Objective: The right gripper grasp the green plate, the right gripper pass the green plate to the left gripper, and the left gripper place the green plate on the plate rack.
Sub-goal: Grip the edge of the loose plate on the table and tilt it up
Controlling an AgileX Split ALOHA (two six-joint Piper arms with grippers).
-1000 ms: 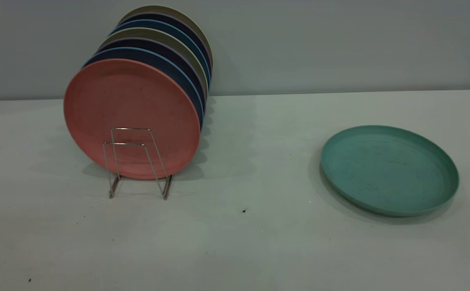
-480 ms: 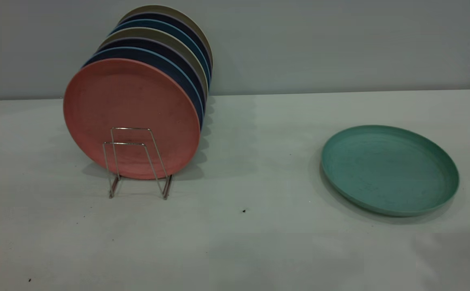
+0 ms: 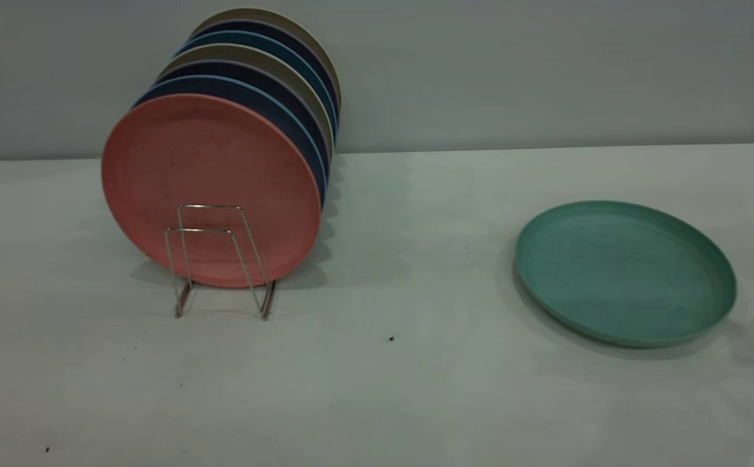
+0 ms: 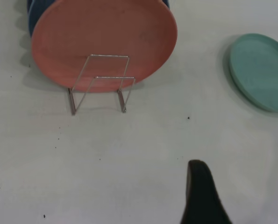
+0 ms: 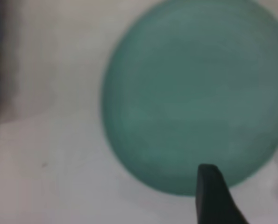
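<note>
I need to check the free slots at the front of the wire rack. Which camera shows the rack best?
The exterior view: the rack stands near and whole, two empty wire loops in front of the pink plate. The left wrist view shows it too, from above and closer up. The right wrist view does not show it clearly.
</note>
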